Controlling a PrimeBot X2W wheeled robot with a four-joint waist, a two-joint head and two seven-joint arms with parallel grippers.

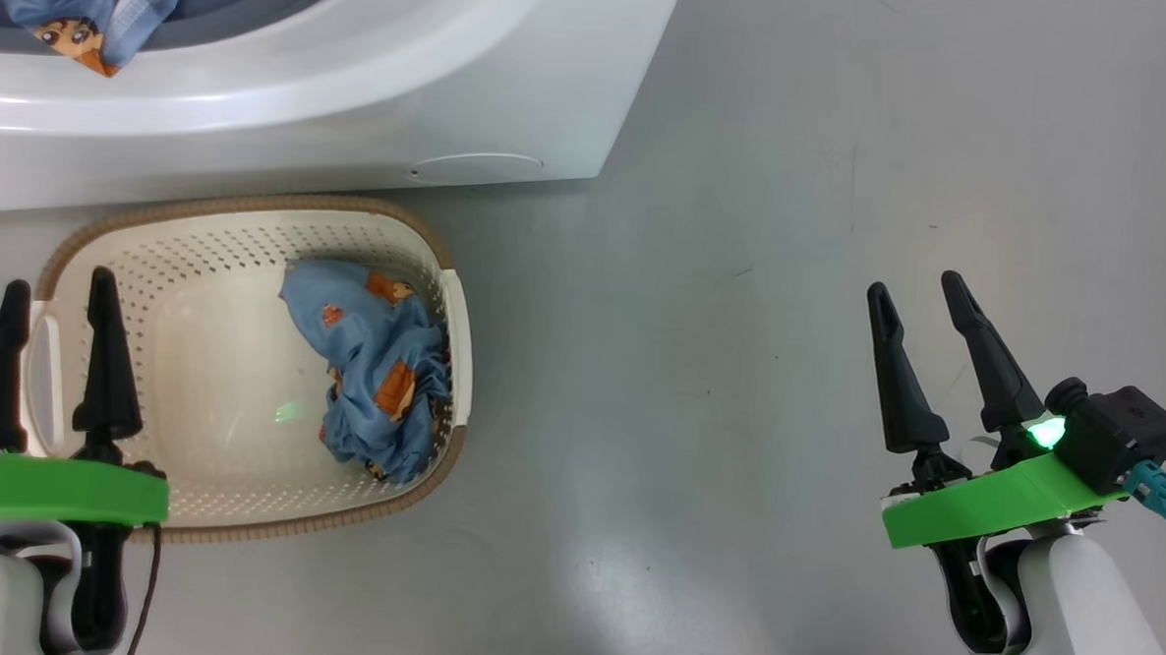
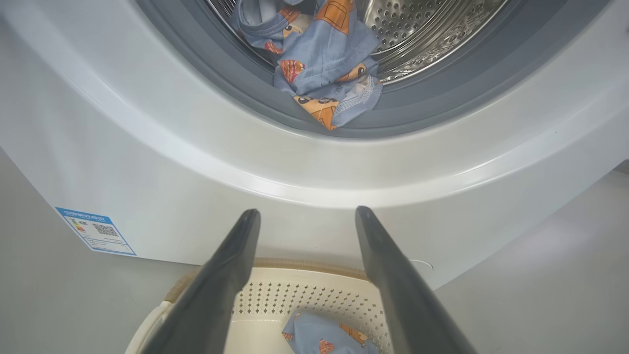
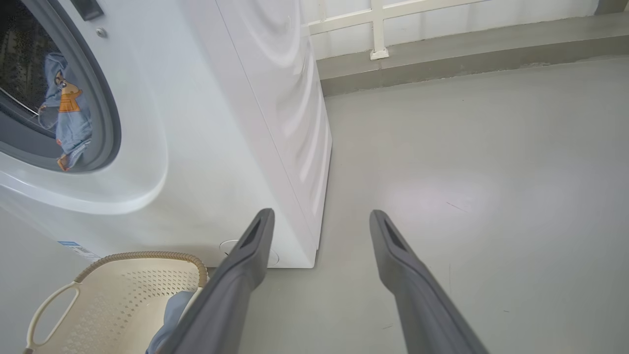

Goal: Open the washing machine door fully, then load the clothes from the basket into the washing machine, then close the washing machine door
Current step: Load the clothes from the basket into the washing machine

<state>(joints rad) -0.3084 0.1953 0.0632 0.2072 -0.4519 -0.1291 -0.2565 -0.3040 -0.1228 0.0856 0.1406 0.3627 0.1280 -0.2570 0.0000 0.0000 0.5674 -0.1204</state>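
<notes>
The white washing machine (image 1: 376,112) stands at the top left with its mouth uncovered; its door is out of view. Blue printed clothes (image 2: 322,59) hang over the grey gasket from the steel drum (image 2: 427,29). In front of the machine the cream basket (image 1: 202,252) sits on the floor and holds a bundle of blue clothes (image 1: 375,368) at its right side. My left gripper (image 1: 58,290) hovers open over the basket's left handle, nothing between its fingers. My right gripper (image 1: 919,293) stands open over bare floor, far right of the basket.
Grey floor (image 1: 738,374) spreads to the right of the machine and basket. A low grey kerb and white railing (image 3: 378,29) run along the far wall. A blue label sticker (image 2: 96,231) sits low on the machine's front, and a round flap (image 1: 477,168) near its lower corner.
</notes>
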